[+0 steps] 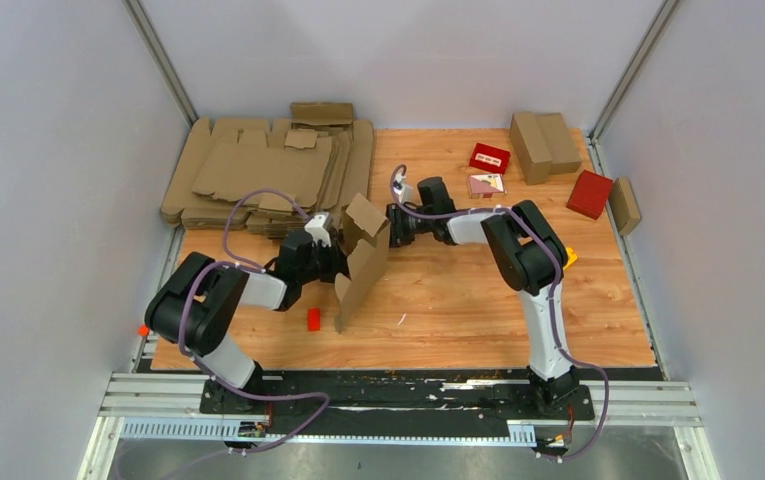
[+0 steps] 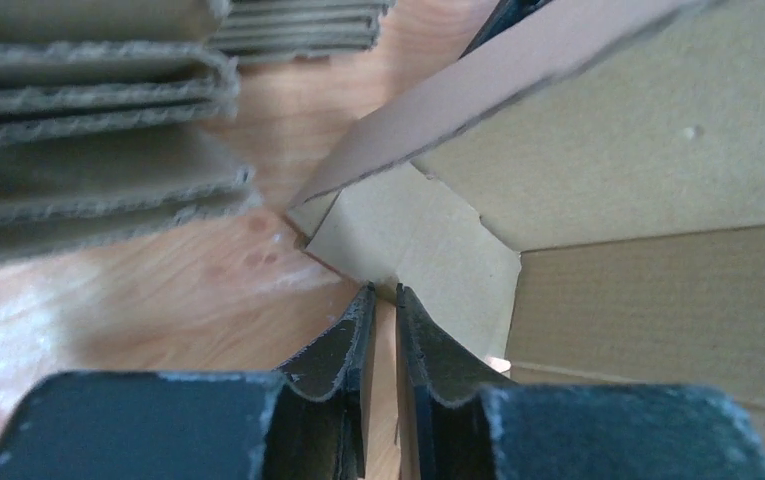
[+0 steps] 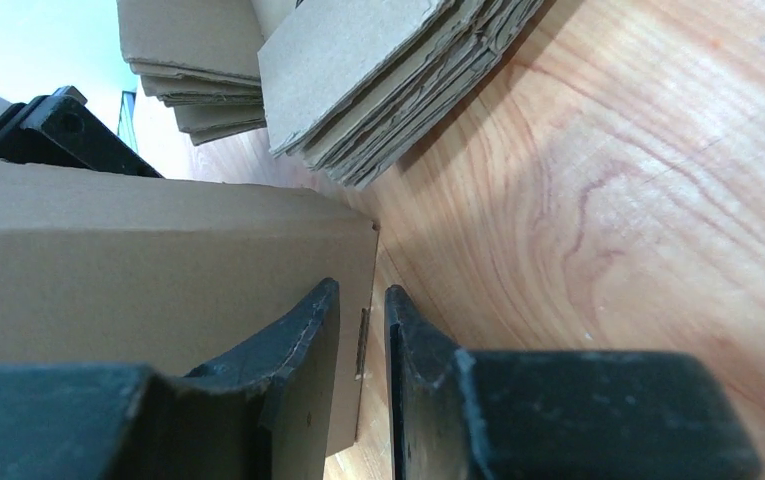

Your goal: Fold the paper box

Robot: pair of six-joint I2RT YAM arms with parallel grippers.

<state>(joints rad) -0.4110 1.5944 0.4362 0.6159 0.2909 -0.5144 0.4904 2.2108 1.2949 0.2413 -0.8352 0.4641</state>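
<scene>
Left hand (image 2: 384, 305): nearly shut but empty, beside a thin flap of the paper box (image 1: 363, 265), probably to hold it upright.
Right hand (image 3: 361, 305): rests part open against the opposite panel, I judge so that the walls stand up for folding.
Paper box: half-formed, upright on the worktop (image 1: 478, 300), just beside the stack of flat blanks (image 1: 258, 175), on its near side.
</scene>
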